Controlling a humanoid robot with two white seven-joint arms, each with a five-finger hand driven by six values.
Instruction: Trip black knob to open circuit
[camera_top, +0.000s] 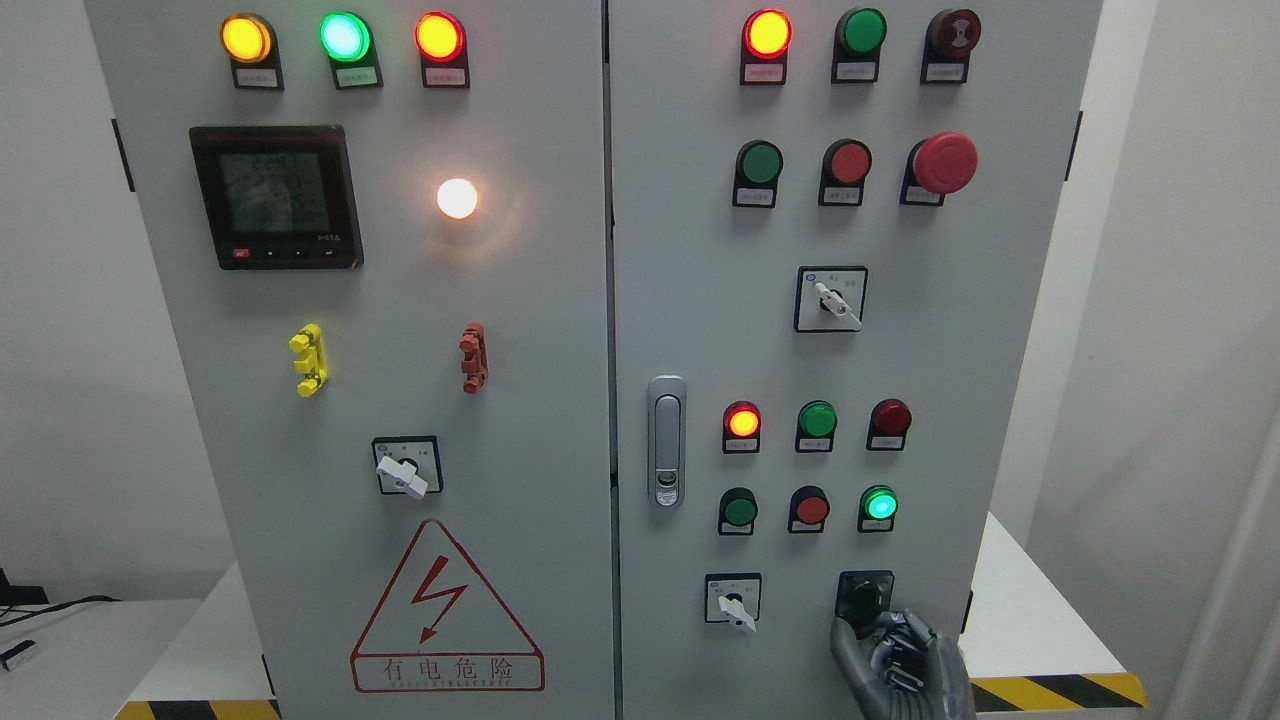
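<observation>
Grasping the small black rotary knob (866, 598) low on the right door of the grey steel control cabinet (560, 300).
The right hand (903, 668), dark grey with jointed fingers, comes up from the bottom edge; its thumb (848, 645) rests beside the knob's square black plate and the other fingers are curled just below, closed around the knob. By my reading the approach and grasp are done, while the turn remains. No left hand shows.

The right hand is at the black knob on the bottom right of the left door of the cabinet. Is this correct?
Not quite. In the head view, the right hand is at the black knob on the bottom right of the right door, not the left door. The rest is correct.
</observation>
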